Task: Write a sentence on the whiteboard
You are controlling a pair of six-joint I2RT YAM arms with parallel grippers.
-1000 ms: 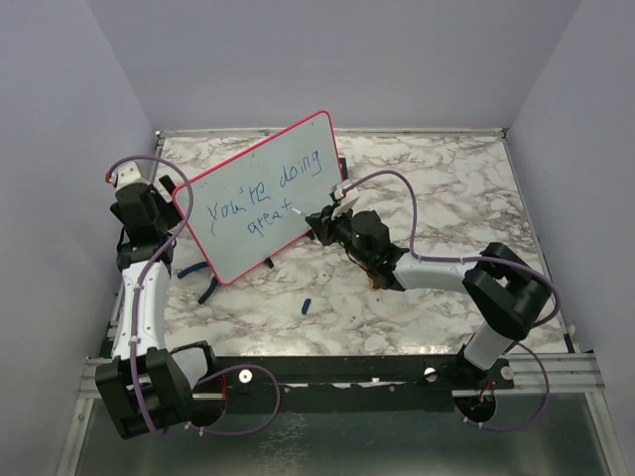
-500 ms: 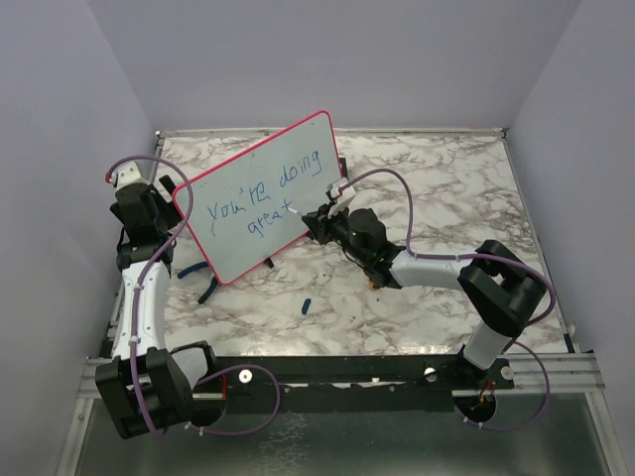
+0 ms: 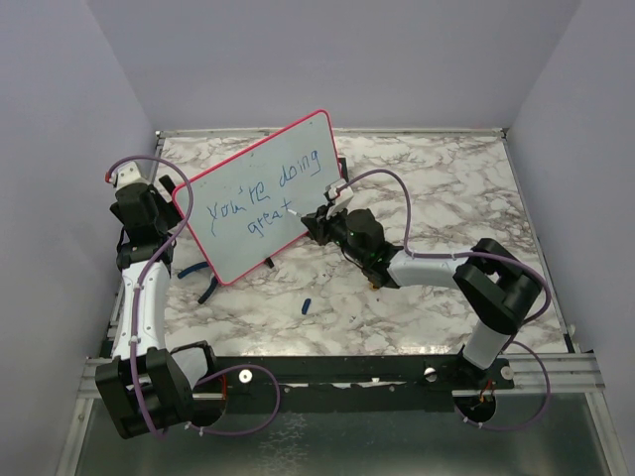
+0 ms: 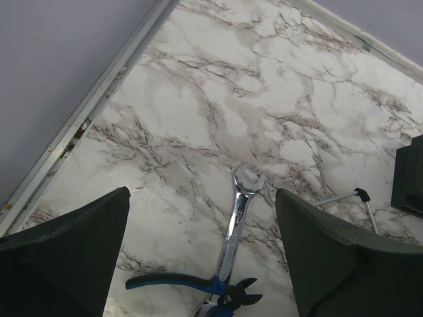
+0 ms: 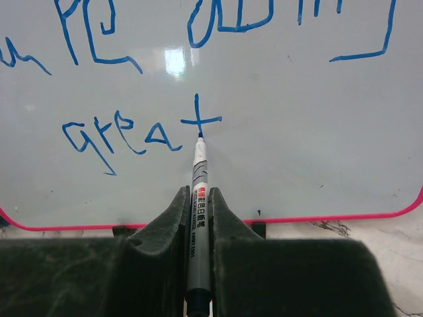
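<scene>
Sentence (image 3: pixel 260 201) reads "you're doing great" in two lines on the whiteboard (image 3: pixel 236 256), propped near the bench's far-left corner. Writing looks essentially done, only lift-off left. Right gripper (image 5: pixel 198 198) is clenched on the marker (image 5: pixel 199 168) with its tip at the last t's foot. Left gripper (image 4: pixel 201 195) has fingers spread, grasping nothing.

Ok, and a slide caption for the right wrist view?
Right gripper shut on a marker, tip at the foot of the final t of the blue sentence on the whiteboard.

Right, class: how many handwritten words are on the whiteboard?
3. "You're" sits upper left and "doing" upper right on the whiteboard; "great" is on the line below, by the tip of the marker. None seems hidden.
</scene>
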